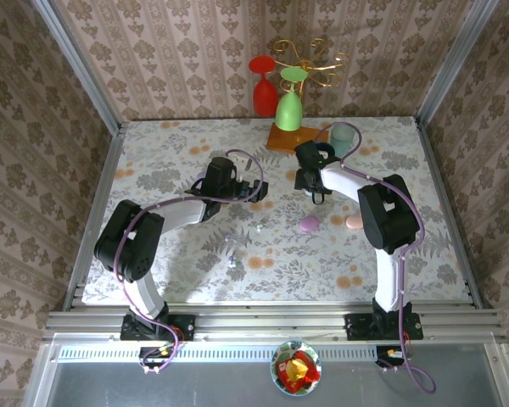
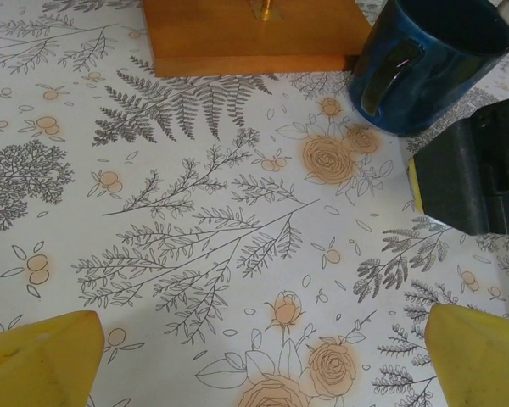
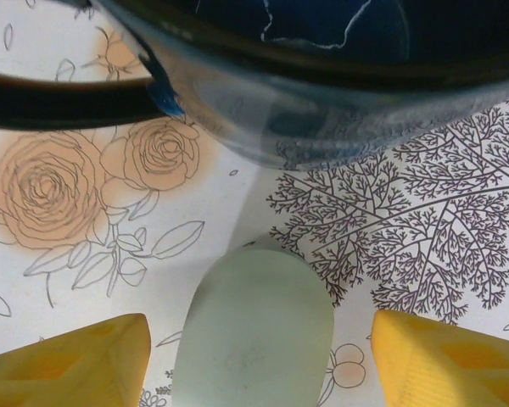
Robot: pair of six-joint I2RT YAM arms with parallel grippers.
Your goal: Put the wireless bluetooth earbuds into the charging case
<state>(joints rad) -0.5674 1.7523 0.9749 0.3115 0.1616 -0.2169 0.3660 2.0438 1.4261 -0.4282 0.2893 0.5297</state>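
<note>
The right gripper [image 3: 259, 360] stands released, its yellow wedge-shaped fingertips flanking but not touching a matte, pale mint, pebble-shaped charging case [image 3: 254, 326]. The case's long axis runs toward the glossy dark blue mug [image 3: 339, 85], and its near end is cut off by the frame. The left gripper [image 2: 259, 356] hangs wide open over bare floral tablecloth [image 2: 195, 220]. The earbuds [image 1: 259, 225] are only tiny pale specks on the cloth between the arms, too small to tell which way they point.

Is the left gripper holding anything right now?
No, the left gripper is open, its yellow fingers wide apart over the flowered table.
</note>
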